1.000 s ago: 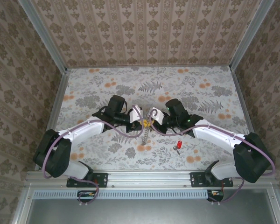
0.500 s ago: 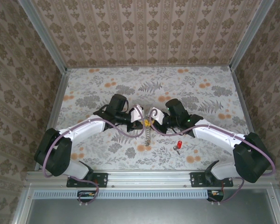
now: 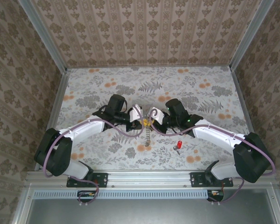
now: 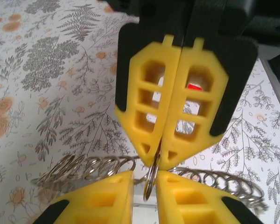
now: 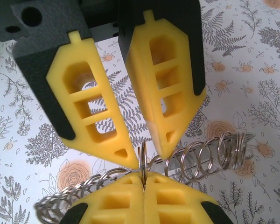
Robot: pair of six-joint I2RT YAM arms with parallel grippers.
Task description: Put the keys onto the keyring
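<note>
The right end effector [image 5: 143, 182] was clenched on one loop of the keyring [image 5: 210, 156], with its pads pressed together and the wire pinched between them. The left end effector [image 5: 145, 158] met it tip to tip above the middle of the worktop [image 3: 200, 93]. It was released: its fingertips stood slightly apart, straddling the same loop, with a gap visible between them. The keyring, a coil of silvery wire loops, trailed from the grasp toward the near edge. The red key [image 3: 178, 145] lay on the worktop to the right of the end effectors and nearer than them, apart from the keyring.
</note>
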